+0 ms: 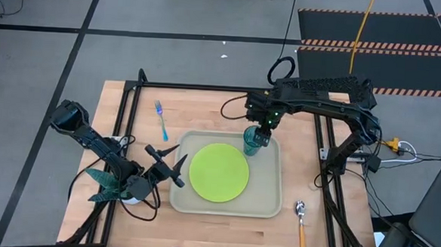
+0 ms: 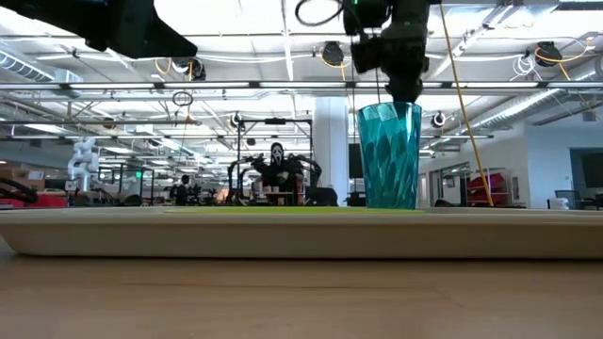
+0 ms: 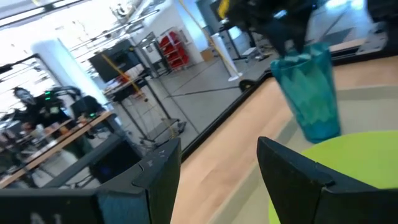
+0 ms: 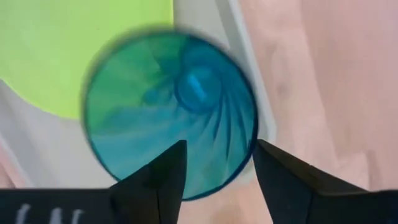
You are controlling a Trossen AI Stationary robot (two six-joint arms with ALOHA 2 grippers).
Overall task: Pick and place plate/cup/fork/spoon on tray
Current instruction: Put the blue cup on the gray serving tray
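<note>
The teal-blue cup (image 1: 252, 141) stands upright on its base in the far right corner of the beige tray (image 1: 269, 205); it also shows in the low view (image 2: 388, 155) and the left wrist view (image 3: 309, 87). My right gripper (image 1: 263, 128) is open right above the cup's rim (image 4: 214, 186), its fingers pointing down. The lime-green plate (image 1: 219, 172) lies flat in the tray's middle. My left gripper (image 1: 170, 163) is open and empty at the tray's left edge. The blue-handled fork (image 1: 161, 117) lies on the table beyond the tray's far left corner. The orange-handled spoon (image 1: 301, 224) lies to the tray's near right.
A teal leafy plant in a white pot (image 1: 116, 184) stands at the table's near left, beside my left arm. Black frame rails (image 1: 126, 126) run along the table's left, far and right sides. Bare wood lies along the near edge.
</note>
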